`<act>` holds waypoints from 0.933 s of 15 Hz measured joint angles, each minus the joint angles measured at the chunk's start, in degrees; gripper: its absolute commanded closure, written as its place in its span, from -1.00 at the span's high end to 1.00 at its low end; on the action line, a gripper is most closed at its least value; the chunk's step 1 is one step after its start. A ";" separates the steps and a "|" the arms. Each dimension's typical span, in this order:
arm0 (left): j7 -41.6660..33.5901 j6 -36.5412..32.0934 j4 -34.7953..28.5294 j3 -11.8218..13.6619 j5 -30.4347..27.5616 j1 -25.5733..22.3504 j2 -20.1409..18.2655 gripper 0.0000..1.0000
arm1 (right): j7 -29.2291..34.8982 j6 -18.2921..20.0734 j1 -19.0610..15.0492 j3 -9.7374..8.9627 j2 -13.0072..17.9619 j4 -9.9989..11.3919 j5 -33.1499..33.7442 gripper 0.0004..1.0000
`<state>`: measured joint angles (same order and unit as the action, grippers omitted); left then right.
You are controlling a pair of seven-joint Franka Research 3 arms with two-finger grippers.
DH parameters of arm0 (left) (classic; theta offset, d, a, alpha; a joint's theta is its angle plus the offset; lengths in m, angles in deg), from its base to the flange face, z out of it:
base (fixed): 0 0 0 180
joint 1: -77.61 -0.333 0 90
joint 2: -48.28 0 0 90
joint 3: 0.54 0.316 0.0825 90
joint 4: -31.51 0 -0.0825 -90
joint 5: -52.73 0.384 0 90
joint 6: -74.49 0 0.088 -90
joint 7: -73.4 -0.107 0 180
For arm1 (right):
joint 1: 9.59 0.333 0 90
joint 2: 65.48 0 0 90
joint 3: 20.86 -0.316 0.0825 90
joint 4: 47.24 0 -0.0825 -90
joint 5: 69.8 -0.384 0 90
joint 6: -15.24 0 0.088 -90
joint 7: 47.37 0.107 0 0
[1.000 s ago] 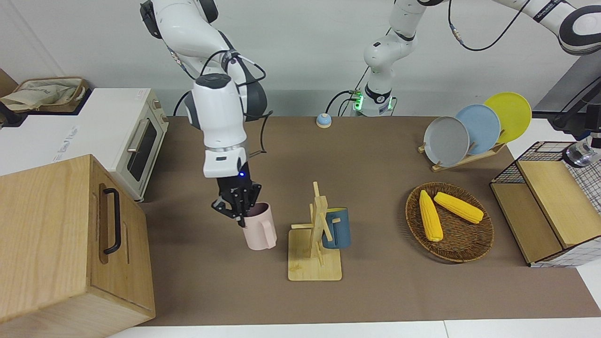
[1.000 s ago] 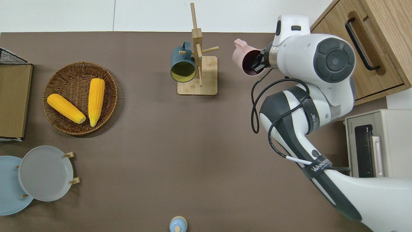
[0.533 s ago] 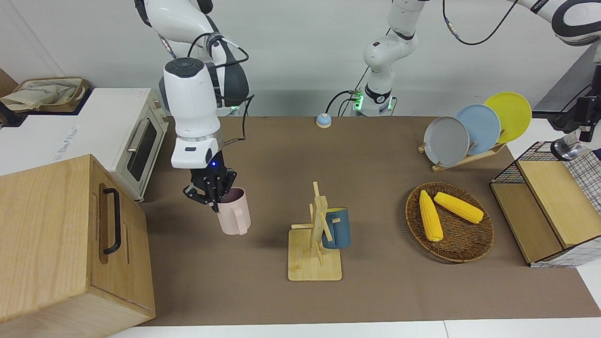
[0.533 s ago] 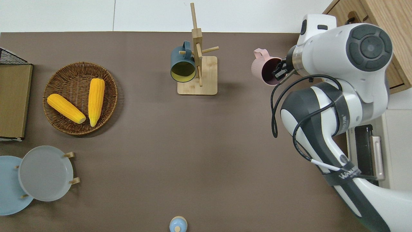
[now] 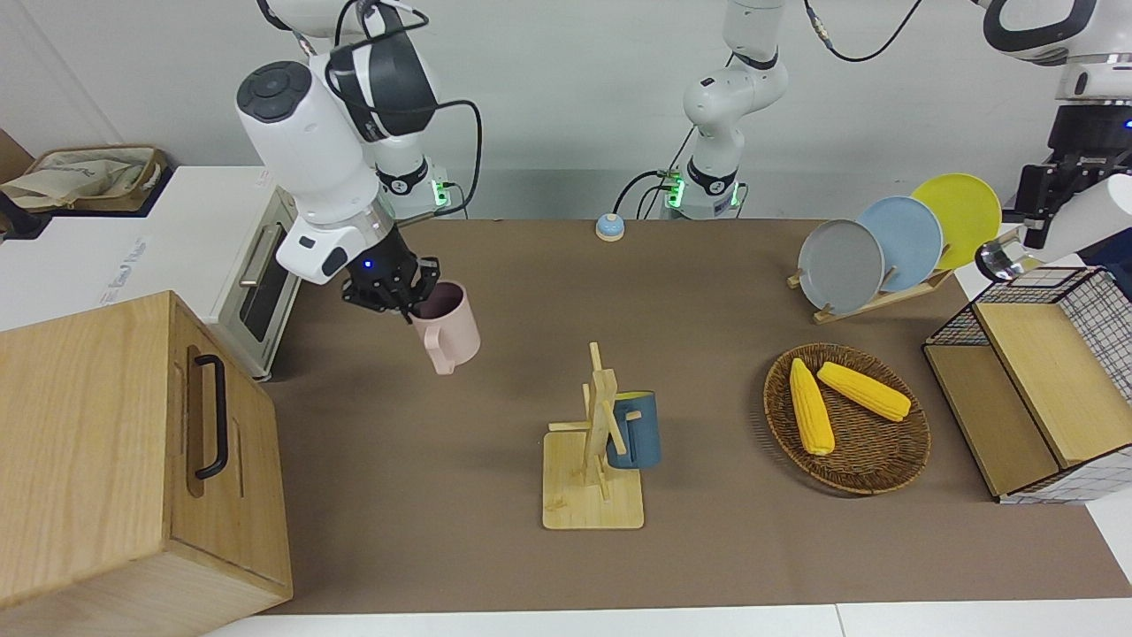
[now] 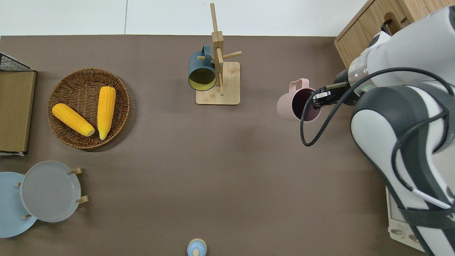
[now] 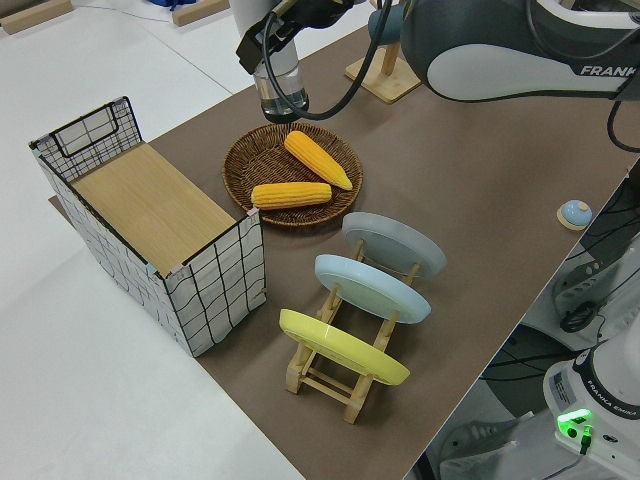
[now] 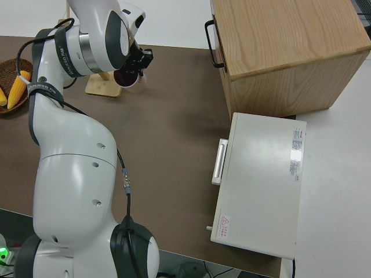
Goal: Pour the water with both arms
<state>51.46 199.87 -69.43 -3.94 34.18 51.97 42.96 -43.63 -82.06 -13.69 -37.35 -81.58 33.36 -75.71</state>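
"Two jaws, two loads?"

"Yes. My right gripper (image 6: 314,100) is clamped on the rim of the pink mug (image 6: 292,105), one finger inside the mouth. My left gripper (image 7: 270,62) appears clenched on the top of a white container with a clear lower end."

"Where is the mug?"

"In the air and tilted, its mouth turned toward my right arm and its handle on the side farther from me. It hangs over bare brown mat (image 6: 213,160), between the wooden mug rack (image 6: 217,81) and the wooden cabinet (image 5: 133,451)."

"How tight is it there?"

"The rack and the blue mug (image 6: 202,73) hanging on it are well apart from the pink mug. The cabinet's corner is near my wrist, and the toaster oven (image 5: 256,265) stands beside the cabinet, nearer to me. The widest free stretch of mat lies in the middle of the table, nearer to me than the rack."

"And the container?"

"It hangs upright at my left arm's end of the table, outside the overhead view. The front view puts it by the upper corner of the wire basket (image 5: 1097,292); what lies under it I cannot tell."
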 measured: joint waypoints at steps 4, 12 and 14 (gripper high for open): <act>1.21 -0.03 -6.38 -1.30 0.94 0.02 -5.24 -1.00 | 14.66 3.61 2.58 -0.36 1.24 0.04 -6.40 -1.00; 4.63 0.56 -17.49 -5.48 1.08 0.06 -14.09 -1.00 | 30.30 2.27 10.08 -2.50 1.37 0.03 -14.86 -1.00; 4.83 0.67 -19.32 -6.53 1.08 0.08 -15.22 -1.00 | 33.50 0.81 11.06 -4.24 1.36 0.07 -14.88 -1.00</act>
<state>56.29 200.54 -88.75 -10.48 35.26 52.05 27.74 -10.13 -81.25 -2.63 -41.60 -80.22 33.42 -90.59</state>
